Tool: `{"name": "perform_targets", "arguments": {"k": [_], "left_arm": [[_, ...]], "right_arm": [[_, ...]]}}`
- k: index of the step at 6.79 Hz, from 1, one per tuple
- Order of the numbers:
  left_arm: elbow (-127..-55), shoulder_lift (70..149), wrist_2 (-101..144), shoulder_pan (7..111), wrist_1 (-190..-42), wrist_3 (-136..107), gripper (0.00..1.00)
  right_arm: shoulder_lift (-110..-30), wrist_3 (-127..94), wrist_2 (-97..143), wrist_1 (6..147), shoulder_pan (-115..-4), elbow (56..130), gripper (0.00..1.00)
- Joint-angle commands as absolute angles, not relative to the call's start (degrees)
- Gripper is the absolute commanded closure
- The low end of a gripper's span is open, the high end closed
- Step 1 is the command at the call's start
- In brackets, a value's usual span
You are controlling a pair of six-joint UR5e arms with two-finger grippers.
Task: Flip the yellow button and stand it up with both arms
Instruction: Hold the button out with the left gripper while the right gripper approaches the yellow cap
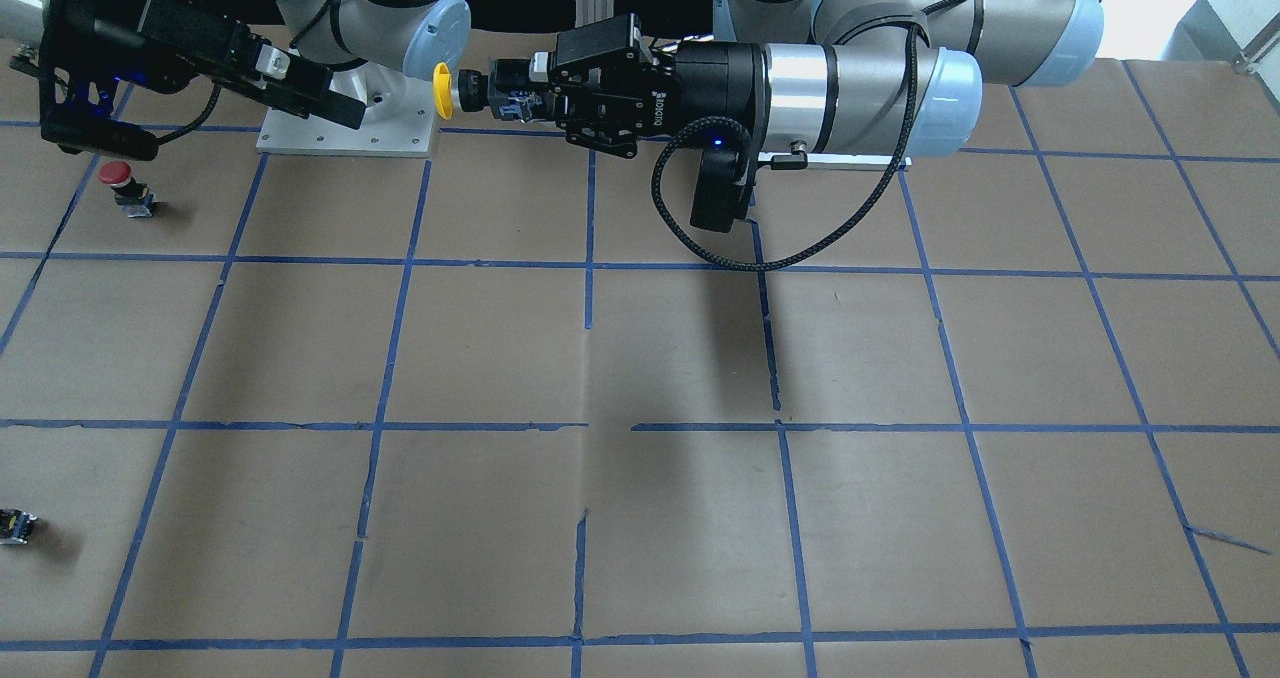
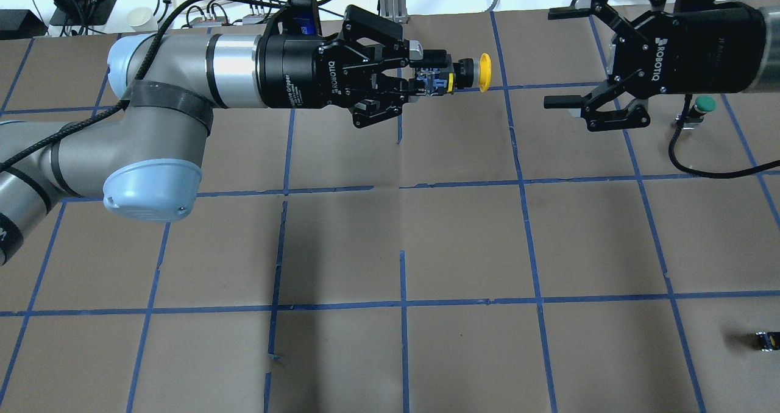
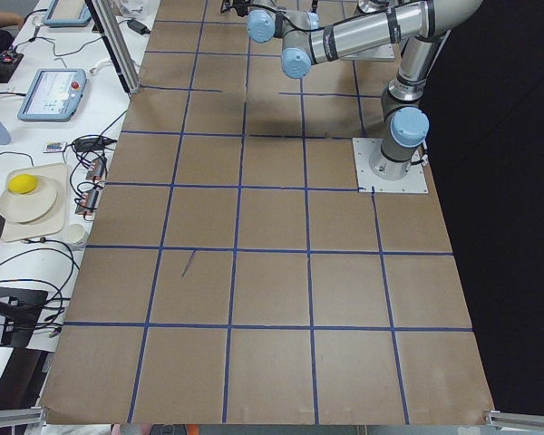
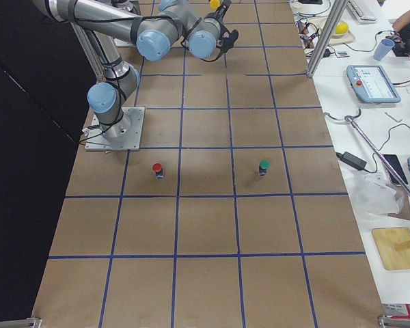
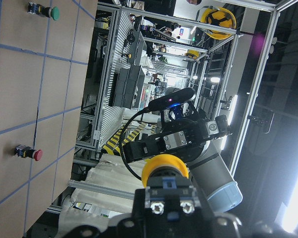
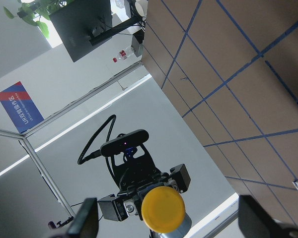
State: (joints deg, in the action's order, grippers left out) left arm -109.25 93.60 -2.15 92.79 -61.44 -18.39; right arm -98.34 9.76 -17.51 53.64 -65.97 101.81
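Observation:
My left gripper (image 2: 426,79) is shut on the grey-black switch block of the yellow button (image 2: 484,72). It holds the button level above the table, with the cap pointing at my right gripper (image 2: 551,58). The right gripper is open and empty, a short gap from the cap, and faces it. In the front view the yellow button (image 1: 443,91) sits between the left gripper (image 1: 512,93) and the right gripper (image 1: 325,93). The left wrist view shows the yellow button (image 5: 164,167) from behind. In the right wrist view the cap (image 6: 163,208) sits centred between the spread fingers (image 6: 85,218).
A red-capped button (image 1: 120,180) stands upright on the brown paper near my right arm's base. A green-capped button (image 2: 704,104) stands under the right wrist. Blue tape lines grid the table.

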Motion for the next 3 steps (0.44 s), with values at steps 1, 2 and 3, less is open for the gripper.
{"name": "perform_targets", "arguments": {"k": [1, 2, 3], "left_arm": [[-108.6, 93.7, -2.1, 92.8, -61.4, -18.4, 0.98], [-108.5, 93.4, -2.2, 92.8, -61.3, -18.3, 0.98], [-108.3, 93.3, -2.2, 92.8, -61.2, -18.2, 0.98]], "right_arm": [[-97.8, 11.2, -16.8, 54.9, -66.9, 102.2, 0.01], [-97.4, 10.2, -16.6, 54.1, -70.1, 102.3, 0.01], [-97.1, 10.1, -16.6, 54.1, -72.0, 102.5, 0.01]]}}
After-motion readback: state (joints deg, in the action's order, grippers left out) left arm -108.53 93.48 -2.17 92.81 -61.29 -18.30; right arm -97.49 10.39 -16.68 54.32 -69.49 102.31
